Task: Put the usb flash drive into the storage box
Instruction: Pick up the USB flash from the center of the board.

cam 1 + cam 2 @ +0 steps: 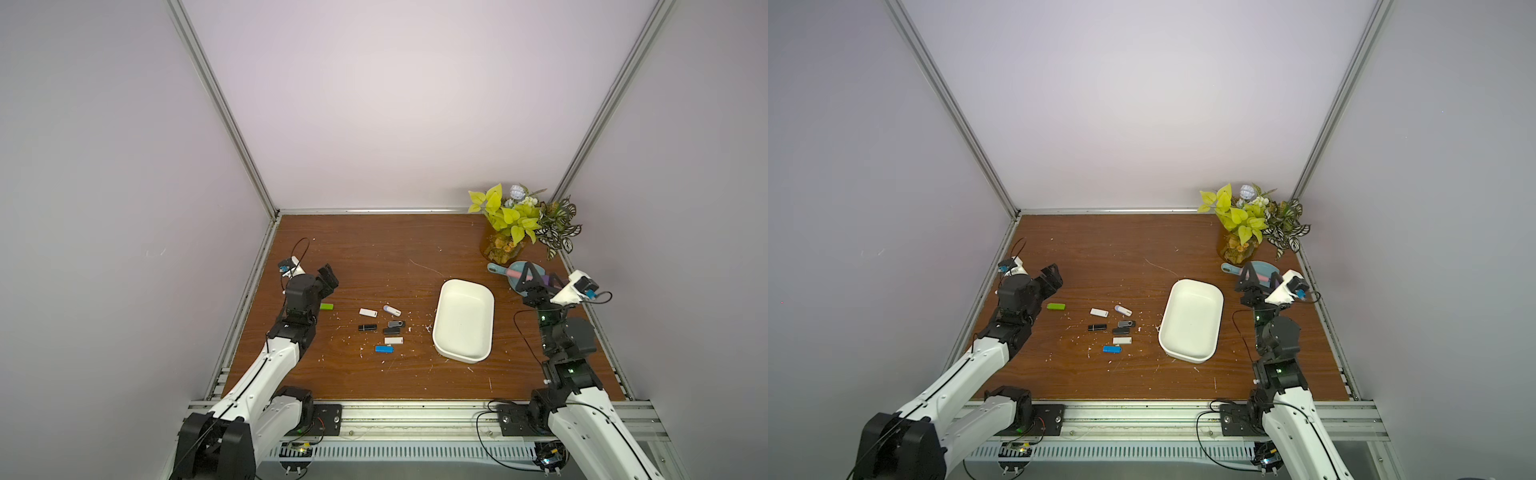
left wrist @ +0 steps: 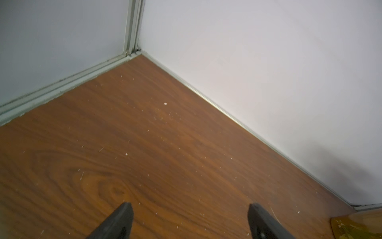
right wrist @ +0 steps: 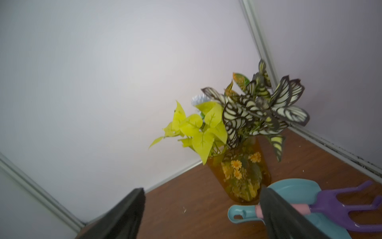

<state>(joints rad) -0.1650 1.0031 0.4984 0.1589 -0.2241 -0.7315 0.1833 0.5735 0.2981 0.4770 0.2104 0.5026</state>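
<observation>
Several usb flash drives lie in a loose cluster mid-table in both top views: white (image 1: 368, 311), black (image 1: 368, 327), blue (image 1: 384, 349). A green one (image 1: 326, 306) lies apart, nearest my left gripper (image 1: 329, 279), which hovers just behind it, open and empty. In the left wrist view its fingertips (image 2: 126, 209) stand wide over bare wood. The white storage box (image 1: 465, 316) sits right of the cluster with nothing in it. My right gripper (image 1: 538, 279) hangs open and empty to the right of the box, over a teal scoop (image 3: 289, 187).
A vase of artificial plants (image 1: 505, 245) stands in the far right corner. The teal scoop (image 1: 513, 272) holds a pink-and-purple toy rake (image 3: 341, 204). Walls and aluminium rails close in the table's left, right and back edges. White crumbs speckle the wood.
</observation>
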